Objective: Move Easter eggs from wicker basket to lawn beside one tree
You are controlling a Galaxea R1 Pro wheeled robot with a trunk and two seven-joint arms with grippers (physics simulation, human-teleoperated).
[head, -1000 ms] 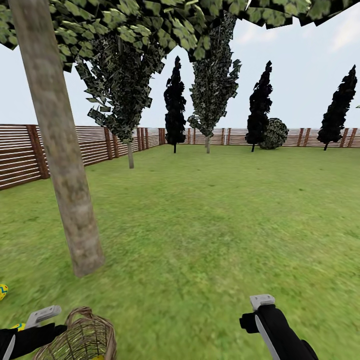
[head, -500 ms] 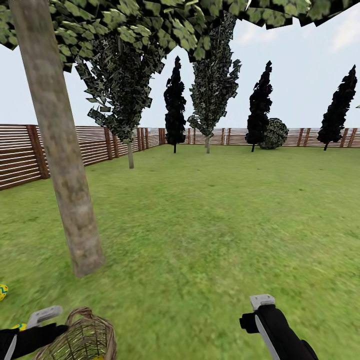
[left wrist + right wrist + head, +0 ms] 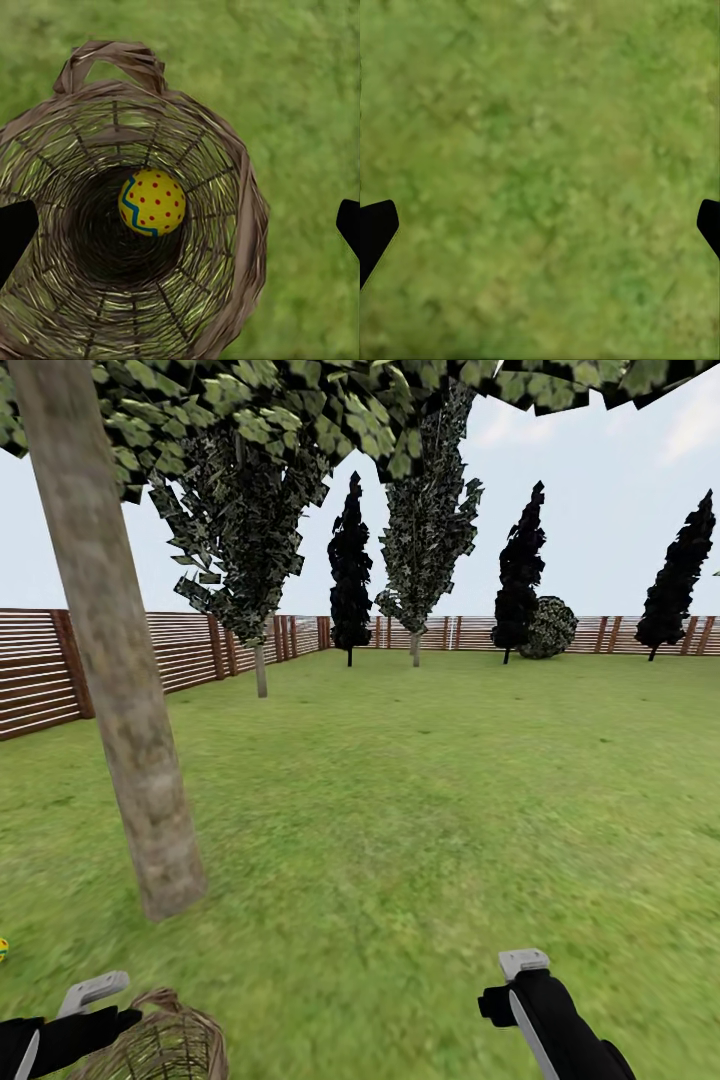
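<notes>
The wicker basket (image 3: 225,225) stands on the lawn (image 3: 420,810) at the head view's bottom left, close to the base of a tall tree (image 3: 120,690) with a pale trunk. One Easter egg (image 3: 152,202), yellow with red dots and a blue zigzag, lies at the basket's bottom. My left gripper (image 3: 180,229) hangs open right above the basket's mouth, fingertips (image 3: 15,232) wide apart. Another egg (image 3: 2,950) lies on the grass at the head view's left edge, left of the trunk. My right gripper (image 3: 540,225) is open over bare grass, holding nothing.
A brown slat fence (image 3: 200,645) rings the garden. Dark cone-shaped trees (image 3: 350,570) and a round bush (image 3: 548,627) stand along the far fence. Open grass stretches ahead and to the right of the trunk.
The near trunk in the head picture has shifted a little, so the camera moved. The basket now sits lower in the frame, and the yellow patch beside my left arm no longer shows.
</notes>
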